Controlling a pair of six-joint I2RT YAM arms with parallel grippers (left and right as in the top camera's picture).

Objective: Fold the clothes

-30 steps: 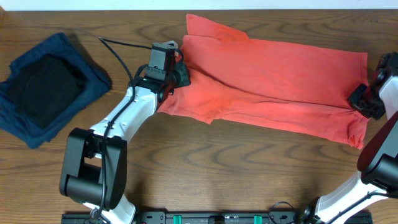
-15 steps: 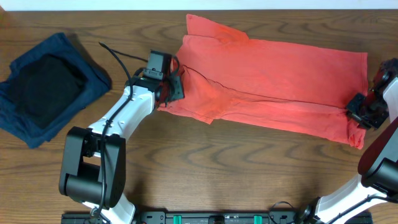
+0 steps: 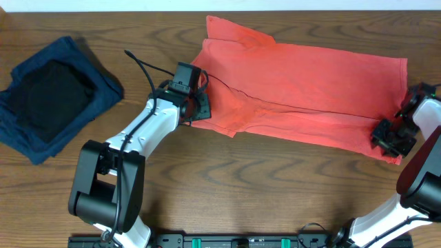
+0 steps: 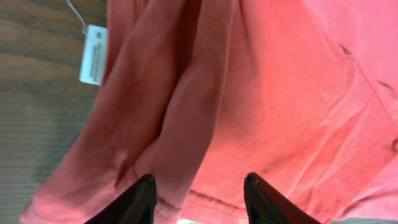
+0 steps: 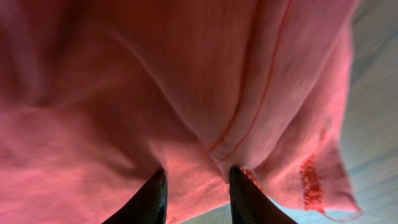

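The coral-red T-shirt (image 3: 303, 89) lies spread across the far right half of the table, with its near part folded over in a long band. No lettering shows on the cloth. My left gripper (image 3: 198, 108) is at the shirt's near left edge. In the left wrist view my left gripper (image 4: 198, 194) is open, with its fingers on either side of a fabric fold (image 4: 186, 124) and a white label (image 4: 93, 55) beside it. My right gripper (image 3: 390, 136) is at the shirt's near right corner. In the right wrist view my right gripper (image 5: 198, 196) is narrowly open astride the hem (image 5: 249, 130).
A folded navy-blue garment (image 3: 96, 89) with a black folded garment (image 3: 52, 96) on top lies at the far left of the wooden table (image 3: 241, 186). The left arm's cable (image 3: 141, 69) arcs over the table by the shirt's left edge.
My left gripper stayed by the shirt's left edge, moving a little toward me. My right gripper moved along the shirt's right edge toward me to the near corner. The shirt barely shifted.
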